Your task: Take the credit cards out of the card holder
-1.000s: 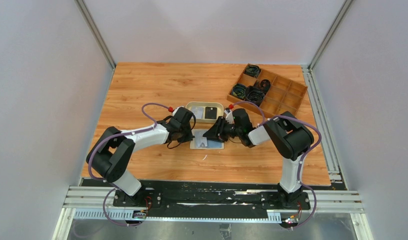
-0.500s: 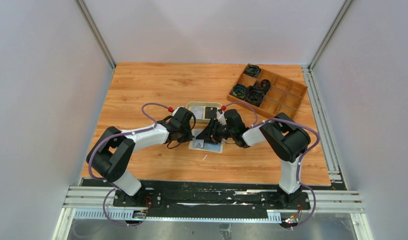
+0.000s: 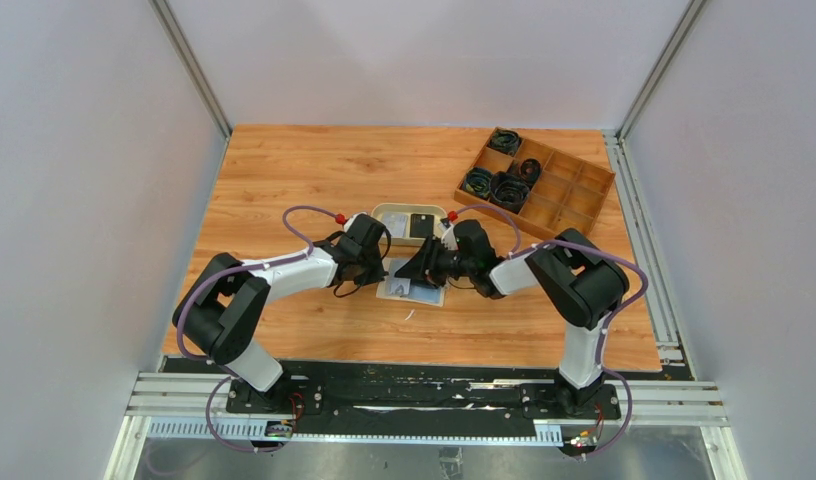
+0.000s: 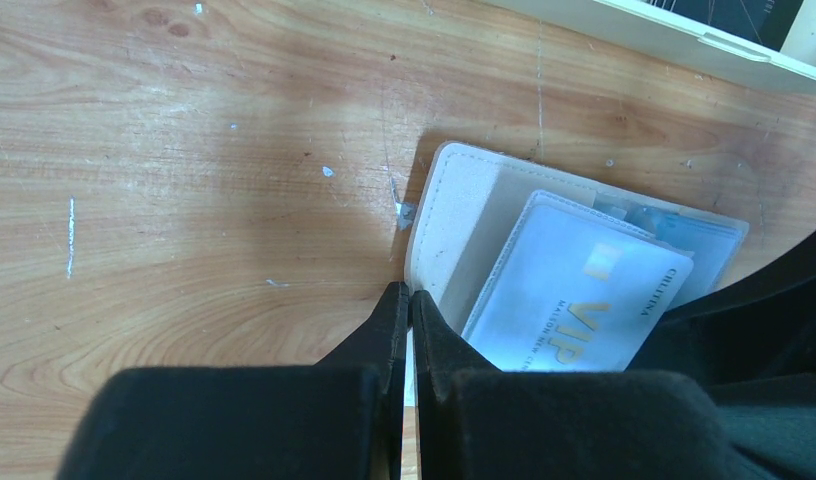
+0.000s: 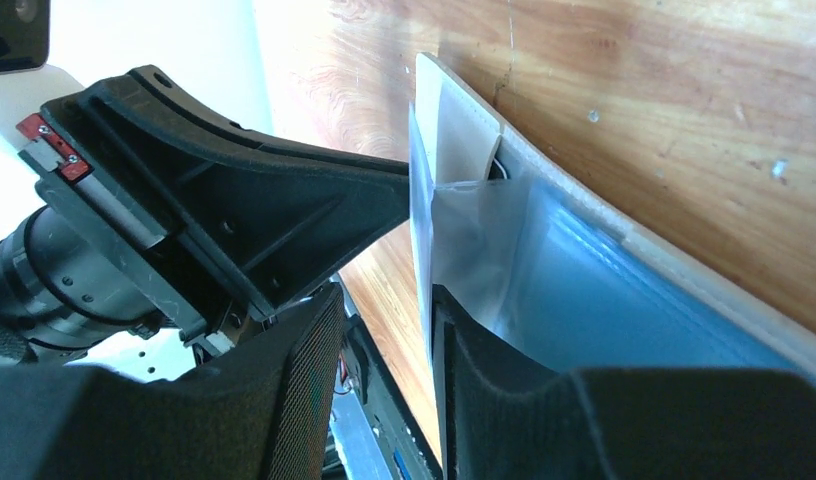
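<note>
The cream card holder [image 3: 420, 296] lies open on the table between both grippers. In the left wrist view a pale blue VIP credit card [image 4: 584, 300] sits partly out of a pocket of the card holder [image 4: 464, 220]. My left gripper [image 4: 409, 292] is shut on the card holder's left edge; it also shows in the top view [image 3: 382, 272]. My right gripper [image 5: 384, 300] is open, its jaws either side of the upright edge of a clear sleeve and pale card [image 5: 424, 220] that stands against the right finger. It shows over the holder's right part in the top view [image 3: 418, 268].
An oval beige dish [image 3: 390, 213] holding a black flat item stands just behind the card holder. A brown wooden compartment tray [image 3: 574, 195] with black coiled items stands at the back right. The left gripper's black body [image 5: 284, 210] is close in front of the right wrist camera.
My right gripper has moved left onto the card holder, which has shifted slightly left and tilted. The left gripper has stayed in place on the holder's edge.
</note>
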Robot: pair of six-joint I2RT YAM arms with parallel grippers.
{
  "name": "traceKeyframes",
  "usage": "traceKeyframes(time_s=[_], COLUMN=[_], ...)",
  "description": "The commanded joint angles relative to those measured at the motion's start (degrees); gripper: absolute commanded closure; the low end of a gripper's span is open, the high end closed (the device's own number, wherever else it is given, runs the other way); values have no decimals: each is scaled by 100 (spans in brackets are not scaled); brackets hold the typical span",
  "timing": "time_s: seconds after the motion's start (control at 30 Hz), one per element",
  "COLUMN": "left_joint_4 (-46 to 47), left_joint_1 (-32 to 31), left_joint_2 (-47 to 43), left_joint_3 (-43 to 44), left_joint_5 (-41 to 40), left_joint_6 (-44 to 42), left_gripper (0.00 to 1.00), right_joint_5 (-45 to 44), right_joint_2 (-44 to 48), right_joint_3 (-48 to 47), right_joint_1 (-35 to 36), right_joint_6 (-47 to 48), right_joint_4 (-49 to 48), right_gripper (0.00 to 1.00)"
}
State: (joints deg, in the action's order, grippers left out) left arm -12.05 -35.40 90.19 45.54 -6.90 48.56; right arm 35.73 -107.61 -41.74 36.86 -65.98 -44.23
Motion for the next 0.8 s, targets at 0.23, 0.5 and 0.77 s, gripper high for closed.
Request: traceKeyframes(time_s=[0.23,0.5,0.77], left_joint_4=[-95,-98,-112], left_joint_1=[15,13,15], left_joint_2=[74,107,120], left_joint_3=[69,78,96], left_joint_5=[-121,-95,-75], left_joint_6=[-74,-93,-118], left_gripper=[100,100,100], right_joint_5=[54,13,35], right_joint_2=[272,311,84], right_joint_3=[506,886,781], right_joint_1=[-256,-358,-364], right_joint_6=[248,400,277], right_joint_4=[-39,-113,-330], right_gripper=[64,76,80])
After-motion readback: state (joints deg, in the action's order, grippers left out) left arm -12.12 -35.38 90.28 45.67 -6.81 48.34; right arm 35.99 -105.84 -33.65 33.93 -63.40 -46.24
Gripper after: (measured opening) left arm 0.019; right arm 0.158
